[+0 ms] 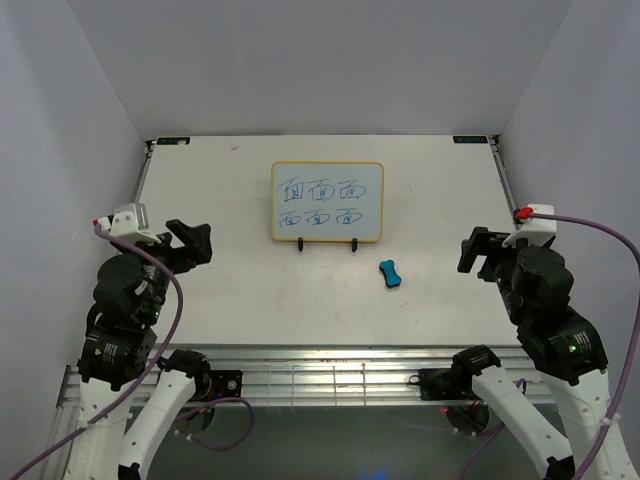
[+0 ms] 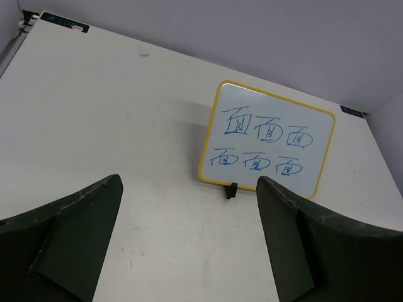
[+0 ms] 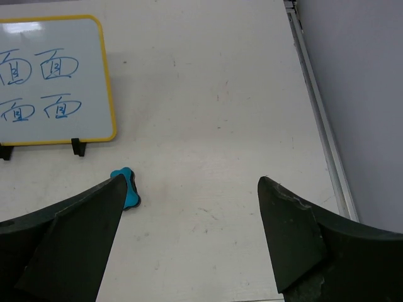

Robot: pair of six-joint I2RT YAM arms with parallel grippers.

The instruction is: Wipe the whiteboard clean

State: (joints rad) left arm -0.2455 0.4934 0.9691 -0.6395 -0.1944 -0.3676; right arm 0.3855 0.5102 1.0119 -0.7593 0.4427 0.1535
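Both arms folded low at the near corners, tools released, whiteboard untouched.

From above, the left tool (image 1: 196, 241) and right tool (image 1: 474, 251) hung over the counter (image 1: 250, 295), elbows bent, each angled inward with fingers apart and holding nothing. The whiteboard (image 1: 327, 200) sat mid-counter toward the far edge, blue marks on it, and the eraser (image 1: 390, 273) lay near its front right corner. The left wrist view looked between spread fingers (image 2: 75, 239) at the whiteboard (image 2: 267, 148) ahead. The right wrist view showed the eraser (image 3: 126, 187) just beside the left finger and the whiteboard (image 3: 50, 82) at upper left.

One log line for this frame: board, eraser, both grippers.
whiteboard: blue marks, on stand | eraser: on table | left gripper: open, empty | right gripper: open, empty
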